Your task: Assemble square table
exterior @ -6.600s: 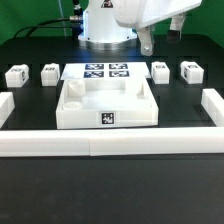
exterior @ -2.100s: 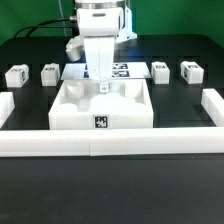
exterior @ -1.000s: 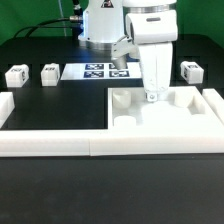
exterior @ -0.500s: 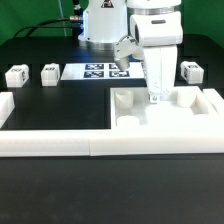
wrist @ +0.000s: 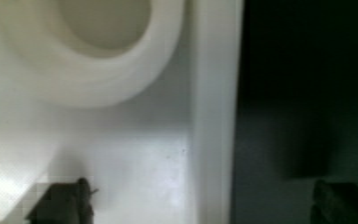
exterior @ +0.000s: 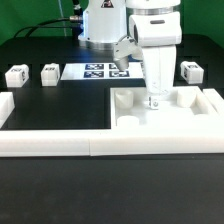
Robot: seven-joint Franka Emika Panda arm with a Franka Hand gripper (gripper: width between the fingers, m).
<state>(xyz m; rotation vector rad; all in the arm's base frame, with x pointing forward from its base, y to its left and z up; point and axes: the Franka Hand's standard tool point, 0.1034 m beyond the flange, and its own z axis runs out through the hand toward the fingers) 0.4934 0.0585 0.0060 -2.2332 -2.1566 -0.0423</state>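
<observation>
Hand: white robot arm's (exterior: 155, 35) two-finger hand (exterior: 152, 101) pointed straight down, at about 2 o'clock from the centre of the exterior view.
Hand state: spread wide and gripping nothing; in the wrist view the dark fingers (wrist: 60, 200) stood well apart, one on each side of the slab's raised rim (wrist: 211, 120), with a gap showing on both sides.
Slab: large white square plastic slab (exterior: 165, 118) with a raised rim lay flat on the black table (exterior: 60, 108), at 3 o'clock in the exterior view, directly under the hand.
Slab contact: its 6 o'clock edge lay against the long white front bar (exterior: 60, 143); its 3 o'clock edge lay against the short white side bar (exterior: 213, 100).
Sockets: round corner sockets (exterior: 122, 100) showed inside the rim; one filled much of the wrist view (wrist: 87, 40).
Hand on slab: tips sat at the slab's 12 o'clock rim, between two sockets.
Legs: short white tagged block legs lay on their sides, apart from the slab; one leg (exterior: 16, 75) at 9 o'clock, a second leg (exterior: 48, 73) just beside it, a third leg (exterior: 190, 71) at 2 o'clock.
Marker board: flat white marker board (exterior: 92, 71) lay at 12 o'clock, partly hidden by the arm.
</observation>
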